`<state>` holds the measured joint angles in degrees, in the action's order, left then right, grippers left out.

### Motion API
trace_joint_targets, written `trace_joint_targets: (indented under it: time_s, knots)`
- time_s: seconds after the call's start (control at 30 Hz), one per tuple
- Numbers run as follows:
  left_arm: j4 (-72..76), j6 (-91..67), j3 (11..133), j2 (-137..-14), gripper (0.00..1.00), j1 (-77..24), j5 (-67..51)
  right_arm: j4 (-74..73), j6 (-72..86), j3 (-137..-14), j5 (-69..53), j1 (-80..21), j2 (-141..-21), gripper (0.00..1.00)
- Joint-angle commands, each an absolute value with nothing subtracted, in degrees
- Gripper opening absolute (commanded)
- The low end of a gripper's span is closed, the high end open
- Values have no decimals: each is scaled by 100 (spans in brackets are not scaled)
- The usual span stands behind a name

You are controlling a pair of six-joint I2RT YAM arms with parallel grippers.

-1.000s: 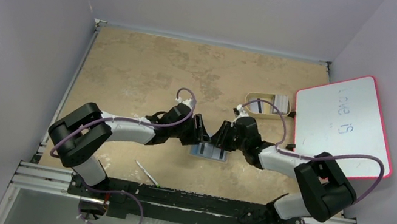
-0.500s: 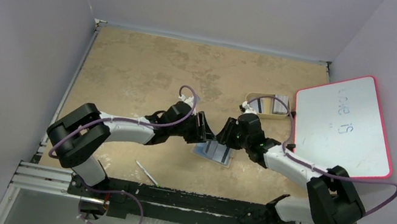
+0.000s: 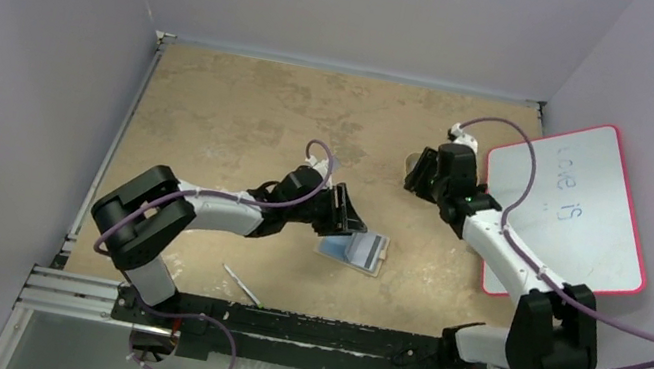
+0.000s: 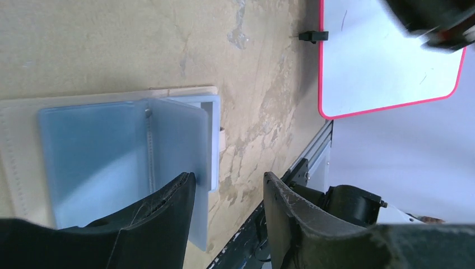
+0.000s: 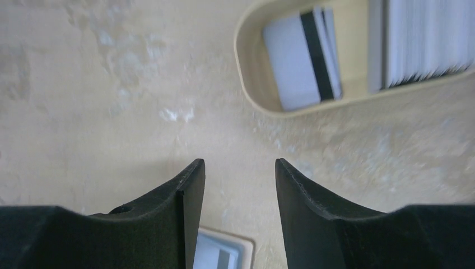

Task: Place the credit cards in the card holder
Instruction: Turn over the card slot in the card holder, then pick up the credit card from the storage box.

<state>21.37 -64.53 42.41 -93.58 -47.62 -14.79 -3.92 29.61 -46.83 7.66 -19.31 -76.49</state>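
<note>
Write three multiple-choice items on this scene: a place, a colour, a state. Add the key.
1. Where does the card holder lie? A. in the tray B. on the table by the left gripper C. on the whiteboard
2. What colour rims the whiteboard? A. green B. black C. pink
3. How is the right gripper? A. open, empty B. shut on a card C. shut on the holder
Key: B, it lies open beside the left gripper's fingers; C, a pink border; A, nothing between its fingers.
</note>
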Motion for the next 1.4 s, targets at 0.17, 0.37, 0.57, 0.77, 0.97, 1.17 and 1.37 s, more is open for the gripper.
trace_joint_targets:
  time_s: [0.17, 0.37, 0.57, 0.77, 0.97, 1.17, 1.37]
  knots:
    - [2788, -6647, 4562, -9842, 47, -5000, -1785, -1250, 1877, -6362, 2265, -1890, -8313, 55]
    - [1964, -6049, 4813, -9632, 47, -5001, -1571, -1613, 1671, -6783, 3005, -1860, -8930, 59]
    - [219, -5171, 5105, -9113, 48, -4992, -620, -1821, 1463, -7061, 3217, -1676, -9418, 64]
    - [-497, -4864, 4955, -8814, 48, -4936, 312, -1864, 1282, -7085, 3045, -1360, -9891, 67]
    - [-314, -4595, 5005, -8984, 43, -4903, 114, -1835, 1187, -7128, 3278, -1326, -10148, 63]
    - [-403, -4431, 5473, -9316, 41, -4904, 159, -1877, 1171, -7490, 3445, -1325, -10318, 64]
    - [-61, -4596, 5488, -9778, 39, -4904, -183, -2030, 1101, -7892, 3668, -1327, -10621, 65]
